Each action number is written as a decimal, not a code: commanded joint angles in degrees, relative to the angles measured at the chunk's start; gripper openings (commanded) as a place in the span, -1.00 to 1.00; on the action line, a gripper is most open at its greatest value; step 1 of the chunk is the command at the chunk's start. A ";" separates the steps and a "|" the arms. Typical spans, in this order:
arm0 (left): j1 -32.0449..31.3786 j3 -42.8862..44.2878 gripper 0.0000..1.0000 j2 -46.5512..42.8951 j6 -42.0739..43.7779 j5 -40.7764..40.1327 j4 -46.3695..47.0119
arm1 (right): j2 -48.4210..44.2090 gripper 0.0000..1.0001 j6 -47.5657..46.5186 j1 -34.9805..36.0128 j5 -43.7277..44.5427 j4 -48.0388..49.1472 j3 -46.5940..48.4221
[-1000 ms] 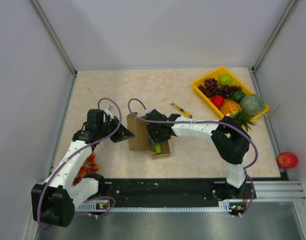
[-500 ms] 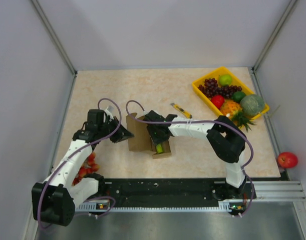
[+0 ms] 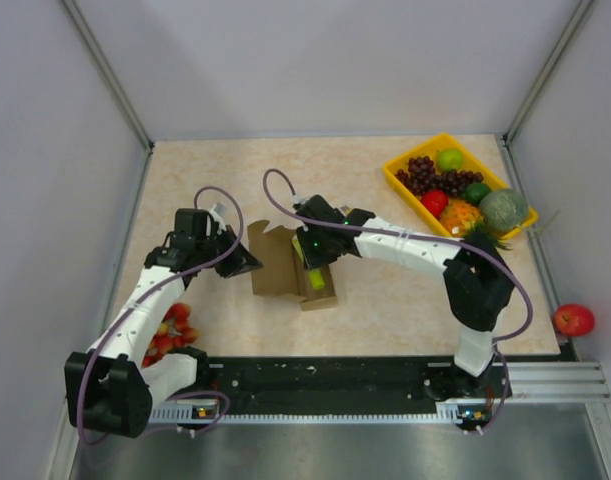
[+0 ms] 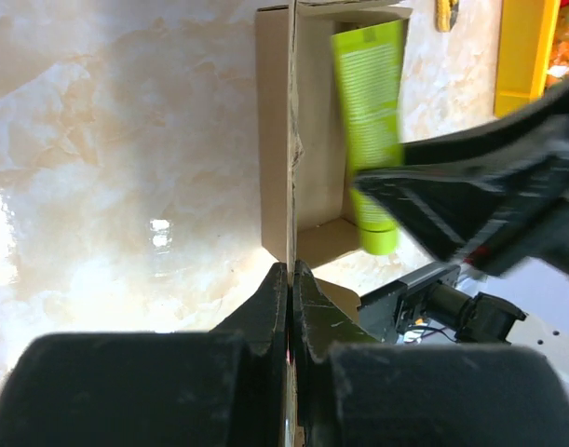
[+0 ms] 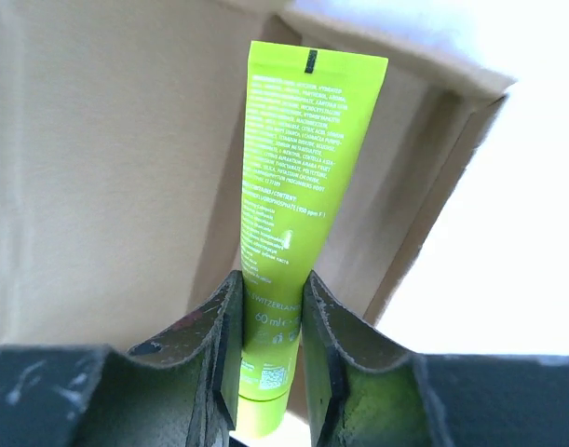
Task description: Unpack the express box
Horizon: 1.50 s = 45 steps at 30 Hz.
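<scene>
Since a second earlier the right gripper (image 5: 270, 321) had closed on the green tube (image 5: 293, 186) and begun lifting it from the express box (image 3: 285, 268), so a straight, slow lift would serve best while the left gripper (image 4: 291, 289) was pinched fully on the box's flap (image 4: 275, 149).

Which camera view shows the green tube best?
The right wrist view: the green tube fills it, its printed side readable, held between the right gripper fingers above the express box. The left wrist view shows it partly hidden; the top view shows only a sliver.
</scene>
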 commanded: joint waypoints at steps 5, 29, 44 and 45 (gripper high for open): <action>0.95 5.10 -0.92 2.55 4.46 -4.93 -2.61 | -13.61 -0.46 2.87 -5.75 -3.50 1.55 0.38; 2.89 13.71 -0.43 8.36 6.05 -3.27 -3.49 | -2.11 -0.24 0.15 -12.61 0.90 8.05 -10.00; 2.89 8.45 0.98 -10.00 4.21 -5.02 -2.71 | -20.53 0.92 3.05 -13.05 1.87 4.72 -14.04; 2.89 8.01 0.98 -11.58 3.94 -5.02 -2.53 | -22.21 0.98 3.13 -13.05 2.22 4.10 -14.39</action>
